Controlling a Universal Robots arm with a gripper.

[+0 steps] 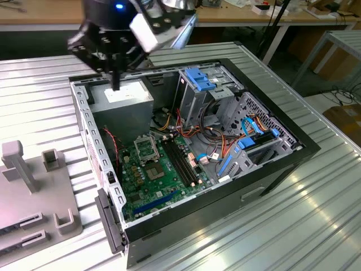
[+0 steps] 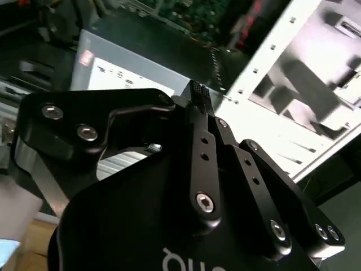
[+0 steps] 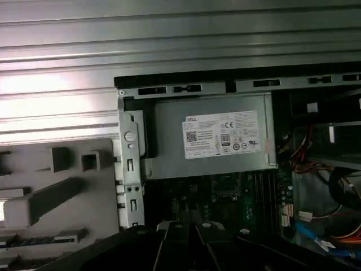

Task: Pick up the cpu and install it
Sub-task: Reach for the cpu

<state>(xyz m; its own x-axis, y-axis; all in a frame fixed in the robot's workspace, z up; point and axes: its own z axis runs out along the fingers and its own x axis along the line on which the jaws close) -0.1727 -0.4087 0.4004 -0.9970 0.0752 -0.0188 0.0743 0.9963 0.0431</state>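
Observation:
My gripper (image 1: 115, 84) hangs over the back corner of the open computer case (image 1: 293, 155), at the exterior view's left. It is just above the grey power supply (image 1: 127, 97). Its two black fingers (image 2: 198, 93) are pressed together at the tips, and nothing shows between them. The cpu is out of view. Lower in the case lies the green motherboard (image 1: 152, 183) with its square metal socket frame (image 1: 145, 148). The first wrist view looks down past the gripper (image 3: 187, 227) onto the labelled power supply (image 3: 214, 138) and the motherboard (image 3: 225, 195).
A grey fixture block (image 1: 34, 186) with slots and posts sits on the ribbed metal table (image 1: 293, 226) at the exterior view's left, close to the case wall. Blue-tabbed drive cages (image 1: 200, 79) and bundled cables (image 1: 225, 141) crowd the case's other half.

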